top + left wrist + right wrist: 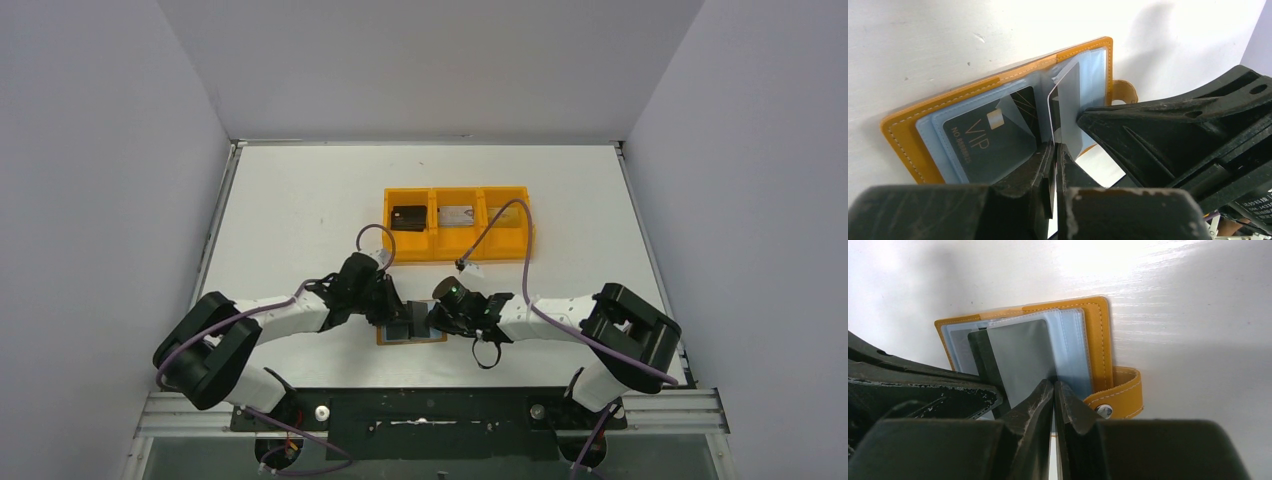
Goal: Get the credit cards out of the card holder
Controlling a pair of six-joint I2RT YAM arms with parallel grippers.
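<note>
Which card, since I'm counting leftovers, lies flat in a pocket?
The dark VIP card, flat inside the card holder's pocket; the other card stands on edge at the fold.

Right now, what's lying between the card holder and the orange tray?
Nothing: the top view shows only the grippers and their cables over the white table between the card holder and the orange tray.

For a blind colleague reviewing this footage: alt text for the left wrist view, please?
The left hand pinches a grey credit card that stands up from the open tan card holder. A dark VIP card sits pocketed beside it.
</note>
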